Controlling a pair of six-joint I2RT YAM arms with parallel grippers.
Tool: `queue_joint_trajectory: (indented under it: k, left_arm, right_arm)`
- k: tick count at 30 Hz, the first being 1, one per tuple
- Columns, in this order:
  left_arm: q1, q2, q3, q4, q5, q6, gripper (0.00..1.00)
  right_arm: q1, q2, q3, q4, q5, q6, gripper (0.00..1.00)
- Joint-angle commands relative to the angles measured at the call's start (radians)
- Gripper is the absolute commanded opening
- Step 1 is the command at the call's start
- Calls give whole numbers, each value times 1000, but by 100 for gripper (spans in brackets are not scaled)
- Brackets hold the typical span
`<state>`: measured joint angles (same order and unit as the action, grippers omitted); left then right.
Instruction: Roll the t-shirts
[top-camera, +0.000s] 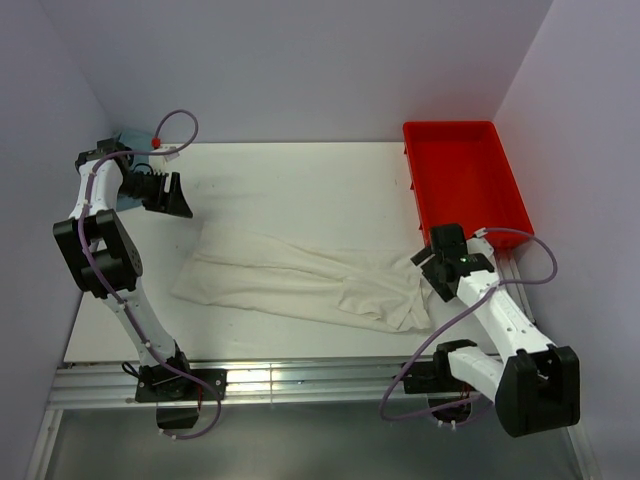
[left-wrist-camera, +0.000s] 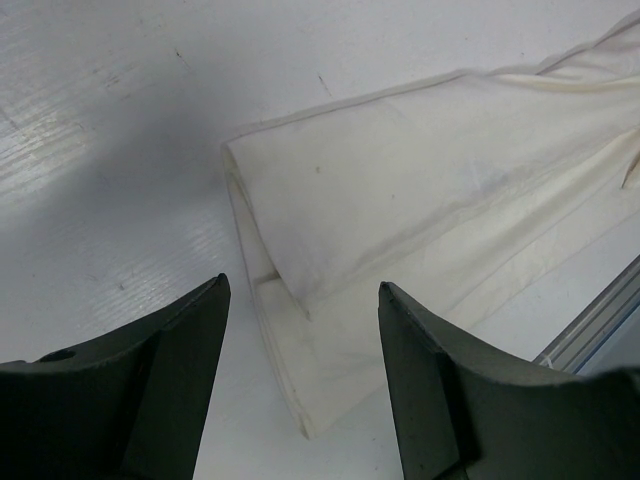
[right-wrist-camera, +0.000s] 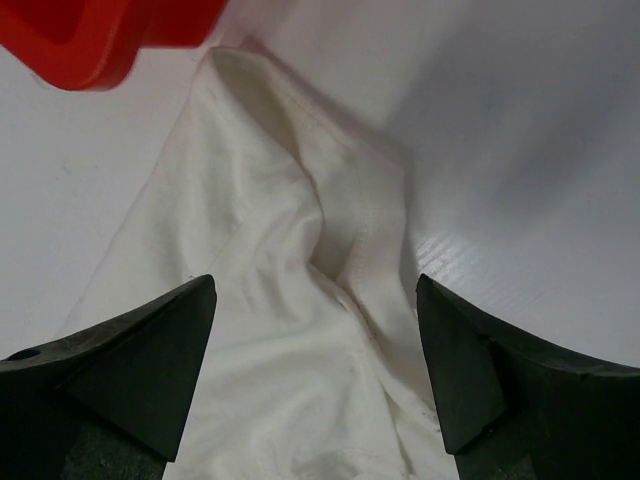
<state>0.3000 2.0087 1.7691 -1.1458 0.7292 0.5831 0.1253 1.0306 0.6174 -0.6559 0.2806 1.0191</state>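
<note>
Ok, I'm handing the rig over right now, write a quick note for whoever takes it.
Left gripper: open, holding nothing, hovering near the left end of the plain cream-white cotton t-shirt.
Right gripper: open, holding nothing, over the shirt's bunched right end, near the red plastic bin.
Shirt: folded into a long strip, flat on the white table, outside the bin.
Done: lengthwise fold. Left: rolling not yet started.

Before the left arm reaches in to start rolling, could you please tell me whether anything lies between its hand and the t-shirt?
Nothing visible does. The left hand is open over bare table, and the t-shirt lies just ahead, folded end nearest, with only tabletop between. The red bin sits far off to the right.
</note>
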Motion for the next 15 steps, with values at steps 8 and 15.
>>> queue_joint_trajectory:
  k: [8, 15]
  left_arm:
    - [5, -47, 6, -8, 22, 18, 67]
    - [7, -44, 16, -3, 12, 11, 67]
  right_arm:
    - [2, 90, 335, -22, 90, -108, 82]
    - [2, 466, 715, 52, 109, -301, 79]
